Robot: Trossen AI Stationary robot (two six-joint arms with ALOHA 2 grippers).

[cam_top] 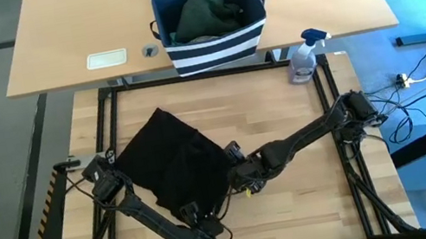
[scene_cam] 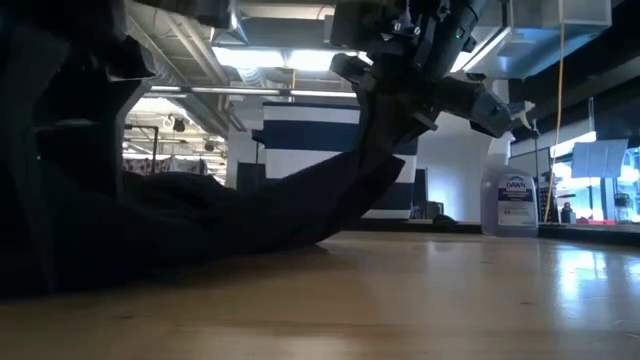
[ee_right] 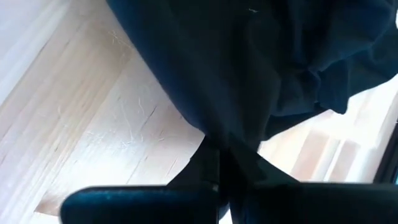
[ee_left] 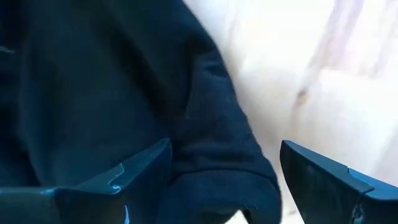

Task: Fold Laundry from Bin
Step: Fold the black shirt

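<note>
Black garment: spread on the wooden table, left of centre in the high view, 1 edge pulled up off the surface on its right side.
Right gripper: sits at the garment's right edge, near the middle of the high view, fingers pinched tight together on a fold of the black cloth. Low view shows the cloth rising like a tent from the table up to it.
Left gripper: lower centre of the high view, over the garment's near edge, fingers spread wide with nothing between them but cloth below, no grip.
Bin: top centre of the high view, on the lighter table behind, dark green laundry piled inside.
Spray bottle: upper right of the wooden table, well apart from the garment.
</note>
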